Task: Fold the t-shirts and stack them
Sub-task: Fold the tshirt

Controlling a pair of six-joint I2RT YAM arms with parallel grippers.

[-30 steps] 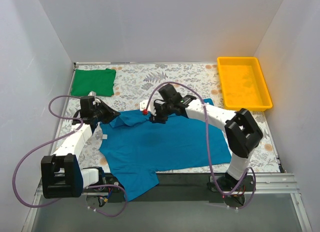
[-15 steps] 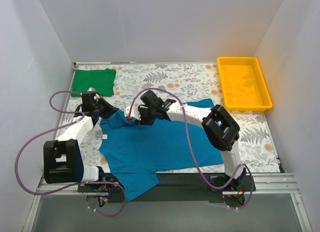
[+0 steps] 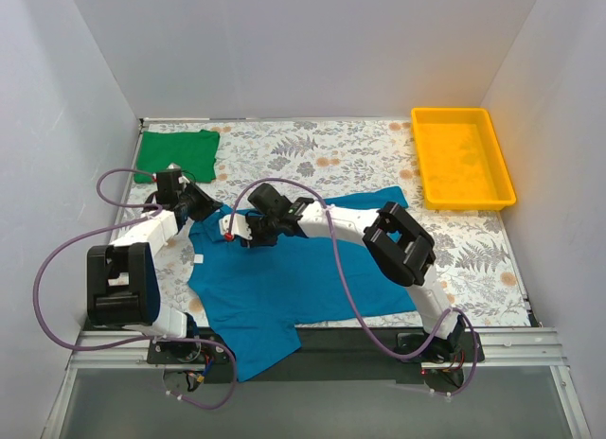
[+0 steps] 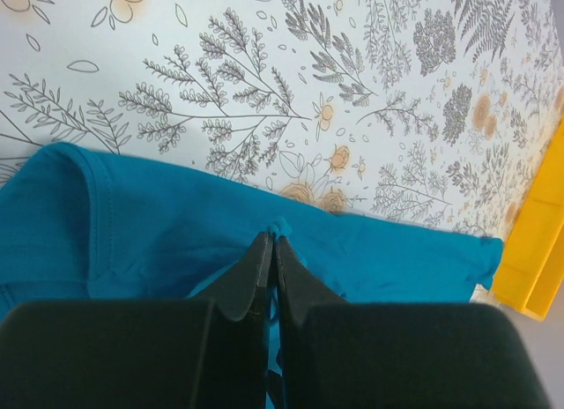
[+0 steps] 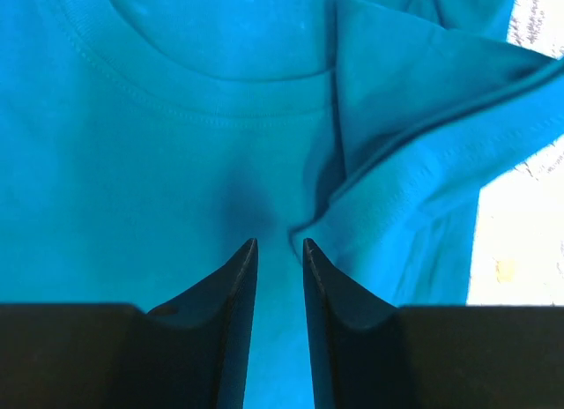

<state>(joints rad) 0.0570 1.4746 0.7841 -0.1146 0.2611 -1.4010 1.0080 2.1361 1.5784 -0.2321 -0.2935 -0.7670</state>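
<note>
Left pincer (image 4: 271, 241) pinches the teal t-shirt (image 4: 159, 224) edge; right pincer (image 5: 279, 243) stands narrowly parted above it

I see the spread t-shirt (image 3: 303, 278) lying near-centre on the desk (image 3: 331, 155), the folded t-shirt (image 3: 176, 155) far left, the tray (image 3: 471, 203) far right.

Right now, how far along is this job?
Done: the green t-shirt lies folded in the far-left corner. In hand: the left claw is shut on an edge of the teal t-shirt; the right claw hangs open by its collar. Left: folding it, then stacking.
</note>
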